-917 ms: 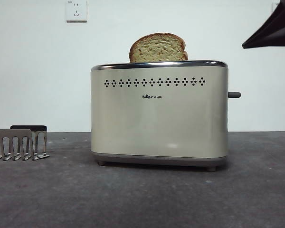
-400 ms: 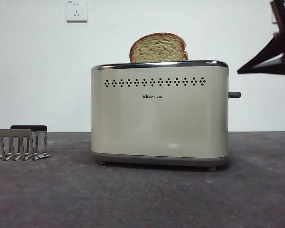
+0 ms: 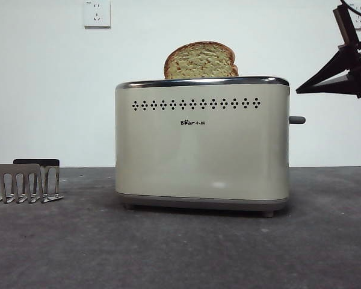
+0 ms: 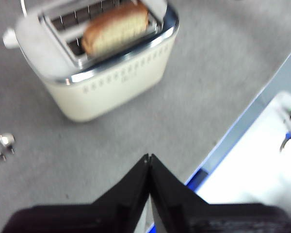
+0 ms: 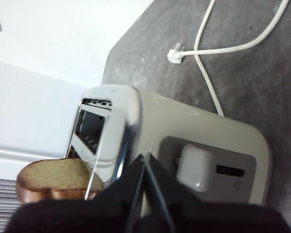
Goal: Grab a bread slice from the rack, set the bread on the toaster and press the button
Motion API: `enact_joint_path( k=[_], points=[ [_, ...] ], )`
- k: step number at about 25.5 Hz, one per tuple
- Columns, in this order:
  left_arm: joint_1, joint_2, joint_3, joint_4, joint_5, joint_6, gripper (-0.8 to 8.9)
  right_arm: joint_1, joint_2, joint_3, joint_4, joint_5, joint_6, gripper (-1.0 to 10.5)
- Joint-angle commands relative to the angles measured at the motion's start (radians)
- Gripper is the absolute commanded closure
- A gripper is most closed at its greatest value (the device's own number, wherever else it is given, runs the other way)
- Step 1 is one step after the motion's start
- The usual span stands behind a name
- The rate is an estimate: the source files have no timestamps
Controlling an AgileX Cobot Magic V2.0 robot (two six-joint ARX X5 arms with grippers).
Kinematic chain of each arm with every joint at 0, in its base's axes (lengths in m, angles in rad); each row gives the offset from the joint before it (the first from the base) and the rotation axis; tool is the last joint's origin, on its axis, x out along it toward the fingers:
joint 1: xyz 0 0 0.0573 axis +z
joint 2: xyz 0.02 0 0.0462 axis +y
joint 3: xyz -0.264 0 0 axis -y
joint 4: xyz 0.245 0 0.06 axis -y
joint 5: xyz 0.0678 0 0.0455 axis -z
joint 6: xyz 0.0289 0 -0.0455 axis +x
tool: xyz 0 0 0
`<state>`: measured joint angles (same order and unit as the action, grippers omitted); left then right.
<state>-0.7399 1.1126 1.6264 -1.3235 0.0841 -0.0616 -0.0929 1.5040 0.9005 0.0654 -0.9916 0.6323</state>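
Hovering beside the toaster's (image 3: 201, 144) right end, your right gripper (image 5: 145, 158) has its jaws pressed together, empty, ready to push the button (image 3: 296, 120). The slice of bread (image 3: 200, 61) stands in the slot; the left gripper (image 4: 149, 158) waits closed.

A plain white wall (image 3: 48, 90) stands behind a dark grey, mottled table (image 3: 180, 253). A white power socket (image 3: 97, 13) is mounted high on the wall. Lighting is even and bright.
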Motion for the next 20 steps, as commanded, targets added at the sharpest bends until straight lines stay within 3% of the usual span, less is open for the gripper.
enact_joint_path(
  k=[1,20],
  points=[
    [0.003,-0.010,-0.051,0.003,0.000,-0.017,8.22,0.001,0.023,0.002,-0.017,0.006,-0.013,9.5],
    [0.003,-0.008,-0.101,0.003,-0.006,-0.017,8.22,0.002,0.104,0.004,-0.098,0.042,-0.096,9.5]
  ],
)
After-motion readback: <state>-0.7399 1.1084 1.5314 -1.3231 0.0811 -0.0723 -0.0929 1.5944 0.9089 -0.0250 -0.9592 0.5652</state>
